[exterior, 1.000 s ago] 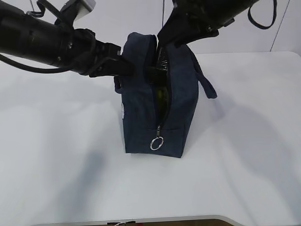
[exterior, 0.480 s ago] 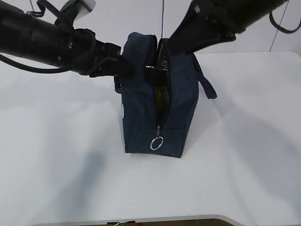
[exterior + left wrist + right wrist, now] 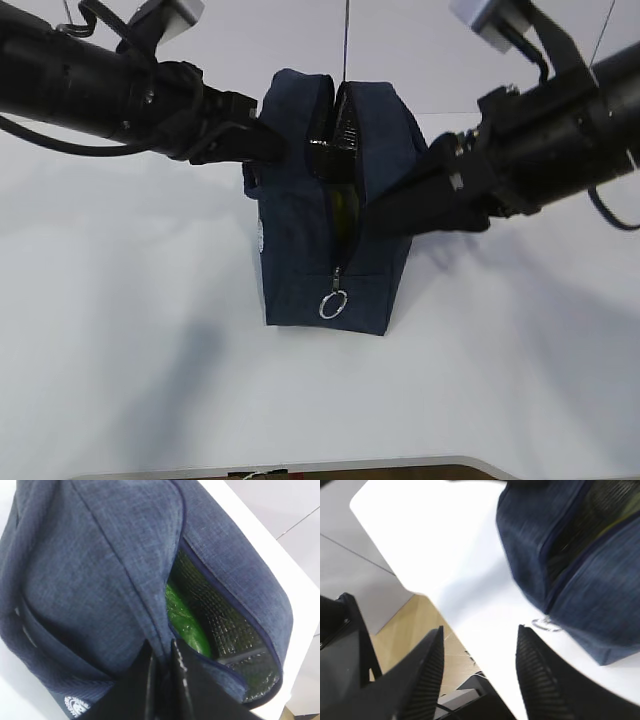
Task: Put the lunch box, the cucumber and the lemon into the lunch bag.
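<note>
The navy lunch bag [image 3: 300,240] stands upright mid-table with its top zipper open. My left gripper [image 3: 278,150] is shut on the left edge of the bag's opening [image 3: 162,647]. In the left wrist view the dark green cucumber [image 3: 187,622] lies inside against the silvery lining [image 3: 225,625]. A green sliver shows through the slit in the exterior view [image 3: 347,210]. My right gripper [image 3: 385,212] is open and empty, just right of the bag's front; in its own view [image 3: 480,630] it hangs over the table edge beside the bag [image 3: 590,580]. The lunch box and lemon are hidden.
The zipper's metal ring pull [image 3: 333,303] hangs at the bag's front end and shows in the right wrist view [image 3: 546,625]. One loop handle [image 3: 440,180] droops behind the right arm. The white table [image 3: 150,350] stretches around; its front edge and wooden floor [image 3: 415,625] lie beneath the right gripper.
My right arm has moved sideways at about the same height, and is still beside the bag's zipper slit. The left gripper and bag have stayed put.
</note>
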